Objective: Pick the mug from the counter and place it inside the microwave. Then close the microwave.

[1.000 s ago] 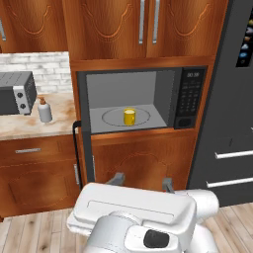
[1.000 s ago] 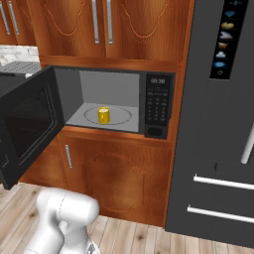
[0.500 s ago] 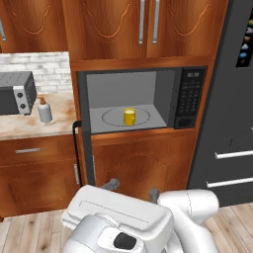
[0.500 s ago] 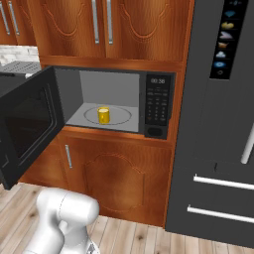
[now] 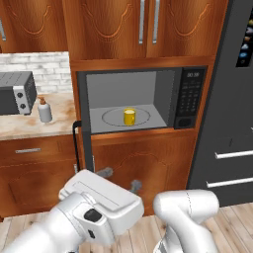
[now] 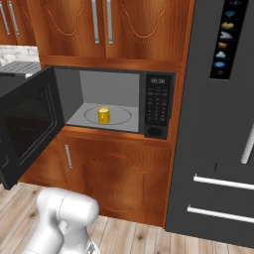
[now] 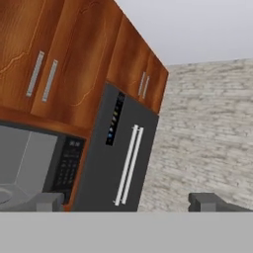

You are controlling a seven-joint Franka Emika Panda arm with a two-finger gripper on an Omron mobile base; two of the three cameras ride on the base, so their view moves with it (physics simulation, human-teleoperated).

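Yellow mug (image 5: 129,116) sits on the microwave (image 5: 143,101) turntable; door (image 6: 27,126) stands open. End effector (image 5: 118,179) wide, empty, below the microwave. Best push the door's outer face in one smooth arc.

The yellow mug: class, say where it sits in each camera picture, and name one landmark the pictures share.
Left base view: mug at centre, on the microwave's turntable.
Right base view: mug left of centre, same turntable.
Hand view: not in it.
Shared landmark: the microwave keypad.
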